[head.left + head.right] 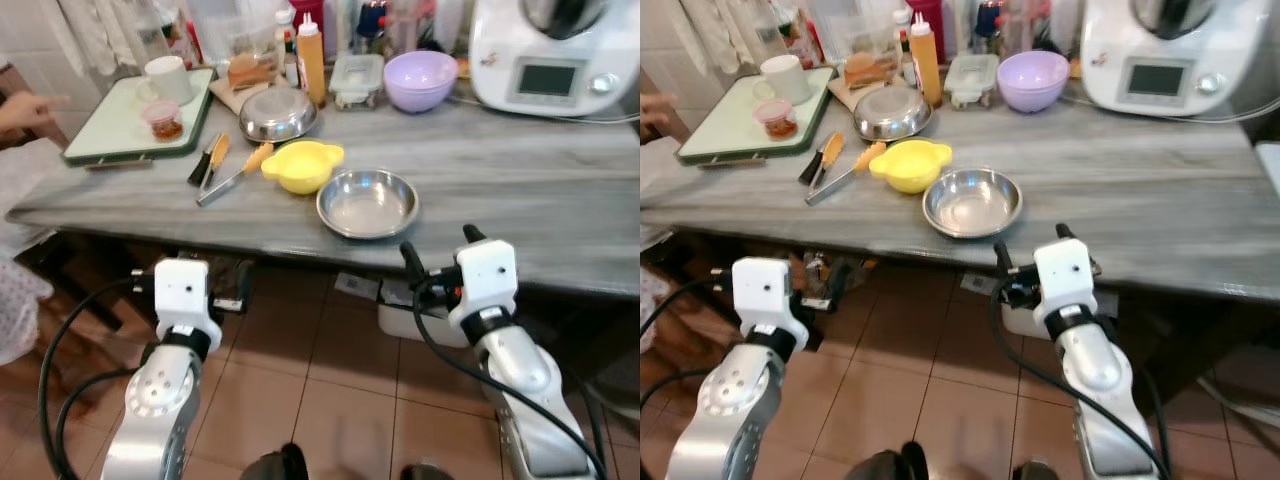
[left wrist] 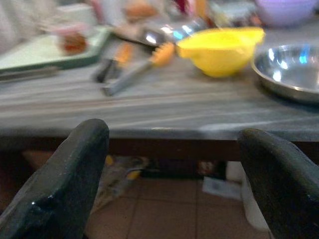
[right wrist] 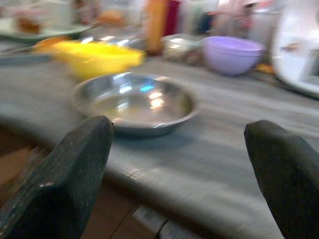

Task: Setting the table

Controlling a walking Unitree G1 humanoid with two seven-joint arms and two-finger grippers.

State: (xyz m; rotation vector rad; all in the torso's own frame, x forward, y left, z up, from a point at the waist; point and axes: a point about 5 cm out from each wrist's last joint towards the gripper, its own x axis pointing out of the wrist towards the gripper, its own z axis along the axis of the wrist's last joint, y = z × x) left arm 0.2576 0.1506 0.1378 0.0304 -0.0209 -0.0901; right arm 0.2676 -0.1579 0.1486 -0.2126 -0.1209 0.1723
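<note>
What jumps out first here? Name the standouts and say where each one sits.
The bright yellow bowl sits mid-table, touching the rim of the empty steel bowl beside it near the front edge. Behind them a lilac bowl stands by a big white kitchen machine at the back right. Low in front of the grey table, the left gripper and right gripper are both open.

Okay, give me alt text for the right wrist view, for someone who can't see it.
The right claw, open, points at a shallow steel bowl near the front edge of a grey table. Behind the bowl sit a yellow bowl and a lilac bowl; the picture is blurred.
</note>
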